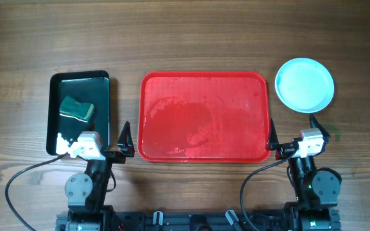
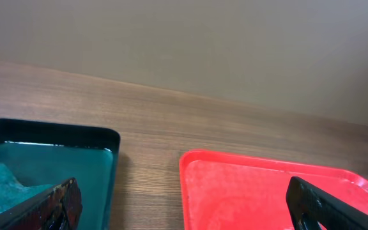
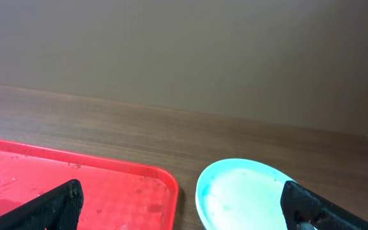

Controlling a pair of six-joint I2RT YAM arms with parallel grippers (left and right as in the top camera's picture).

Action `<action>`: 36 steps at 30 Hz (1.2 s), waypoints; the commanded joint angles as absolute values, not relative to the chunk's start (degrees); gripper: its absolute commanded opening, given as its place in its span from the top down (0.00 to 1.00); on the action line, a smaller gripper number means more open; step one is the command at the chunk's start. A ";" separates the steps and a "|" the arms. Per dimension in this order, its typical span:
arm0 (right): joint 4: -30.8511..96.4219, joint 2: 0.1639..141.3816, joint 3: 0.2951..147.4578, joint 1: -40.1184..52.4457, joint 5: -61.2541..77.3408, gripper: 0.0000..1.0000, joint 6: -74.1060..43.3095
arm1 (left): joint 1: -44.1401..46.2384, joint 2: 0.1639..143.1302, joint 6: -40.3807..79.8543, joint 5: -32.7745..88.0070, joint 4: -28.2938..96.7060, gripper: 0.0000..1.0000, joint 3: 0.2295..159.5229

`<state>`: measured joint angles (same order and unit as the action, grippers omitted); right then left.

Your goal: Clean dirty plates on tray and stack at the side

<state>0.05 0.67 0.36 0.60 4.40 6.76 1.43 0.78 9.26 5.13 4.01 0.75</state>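
1. Plate (image 1: 304, 85): pale cyan, round. It lies flat on the table (image 1: 191, 38), just off the far right corner of the tray and apart from its rim. Only this top face shows, so I cannot tell whether other plates lie beneath it.
2. Tray (image 1: 204, 115): red, rectangular, at the centre of the table. Its floor shows pale wet-looking streaks.
3. Right gripper (image 3: 181, 189): spread wide and holding nothing. It sits at the near right corner of the tray. The plate lies ahead of it, in the gap between the two fingers and nearer the right one, touching neither.
4. Left gripper (image 2: 183, 191): spread wide and holding nothing. One finger is over the black tray and the other over the bare table between the two trays. It is well apart from the plate.
5. Black tray (image 1: 101, 80): glossy and narrow, to the left of the red tray.
6. Sponge (image 1: 77, 108): green, lying in the black tray, ahead of the left gripper.
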 commanded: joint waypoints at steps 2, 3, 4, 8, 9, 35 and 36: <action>-0.03 0.21 0.32 0.84 3.64 0.00 7.42 | 1.13 0.16 -0.60 3.92 4.25 0.00 0.32; -0.03 0.21 0.32 0.84 3.64 0.00 7.40 | 1.10 0.16 -2.46 3.84 4.25 0.00 0.32; -0.03 0.21 0.32 0.84 3.62 0.00 7.42 | 1.13 0.16 -4.10 3.11 4.32 0.00 0.32; -0.03 0.21 0.32 0.84 3.62 0.00 7.42 | 1.10 0.16 -4.25 -0.75 4.32 0.00 0.32; -0.03 0.21 0.32 0.84 3.62 0.00 7.42 | 1.10 0.16 -4.25 -1.45 4.27 0.00 0.32; -0.03 0.21 0.32 0.84 3.62 0.00 7.40 | 1.28 0.16 -2.83 -7.27 3.77 0.00 0.32; -0.03 0.21 0.32 0.84 3.62 0.00 7.42 | 1.28 0.16 -2.85 -7.27 3.77 0.00 0.32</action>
